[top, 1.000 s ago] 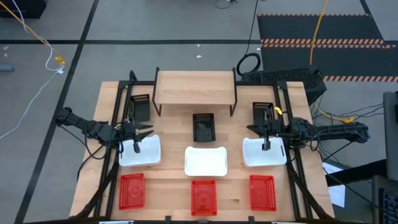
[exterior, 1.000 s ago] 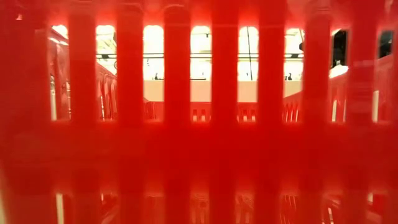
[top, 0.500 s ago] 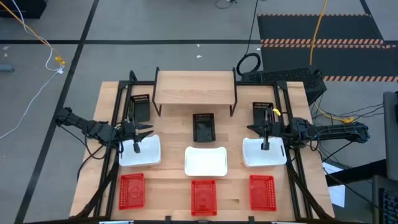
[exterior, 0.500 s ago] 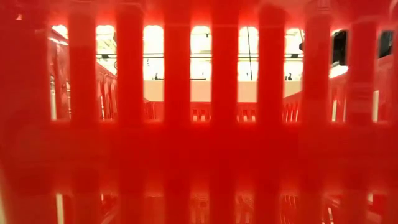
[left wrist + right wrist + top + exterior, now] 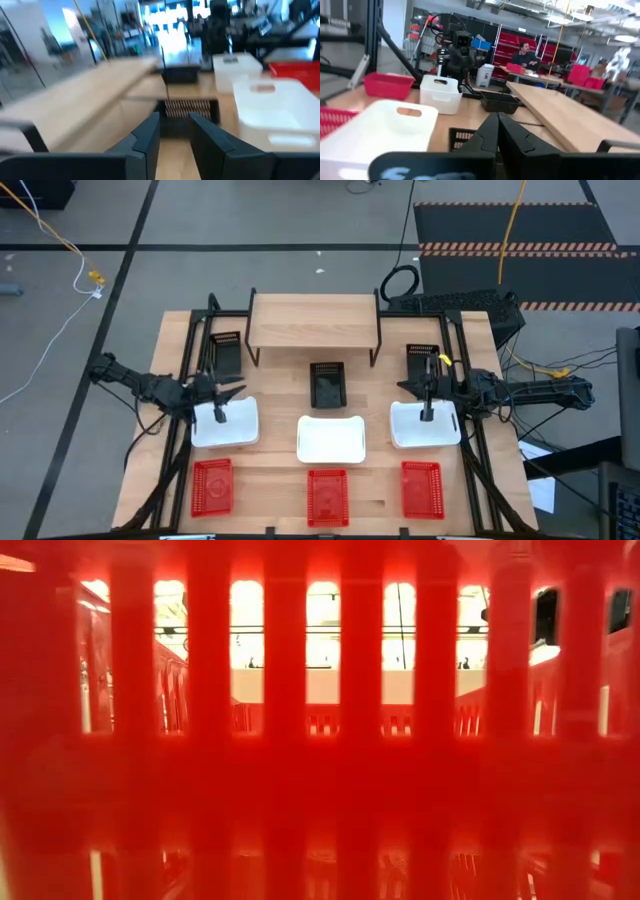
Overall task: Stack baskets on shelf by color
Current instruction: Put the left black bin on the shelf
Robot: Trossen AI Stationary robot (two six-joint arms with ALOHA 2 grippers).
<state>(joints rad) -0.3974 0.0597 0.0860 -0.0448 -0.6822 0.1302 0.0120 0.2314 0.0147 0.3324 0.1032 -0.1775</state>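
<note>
In the high view three red baskets (image 5: 327,495) line the near edge. Three white baskets (image 5: 331,438) rest in a row behind them, and three black baskets (image 5: 327,383) sit farther back. The shelf (image 5: 313,320) stands at the far middle, its plank top bare. My left gripper (image 5: 238,390) (image 5: 174,132) hovers level over the left white basket (image 5: 224,423), open, with nothing between its fingers. My right gripper (image 5: 405,387) (image 5: 497,131) hovers level over the right white basket (image 5: 424,423), shut on nothing. A red basket's slatted wall (image 5: 320,740) fills the low view.
Black metal frame rails (image 5: 190,370) run along both sides of the table beside the arms. A person (image 5: 525,52) sits at a desk in the room beyond. Bare tabletop (image 5: 280,385) shows between the black baskets, in front of the shelf.
My left gripper has turned a little at the wrist without leaving its place. The baskets have not moved.
</note>
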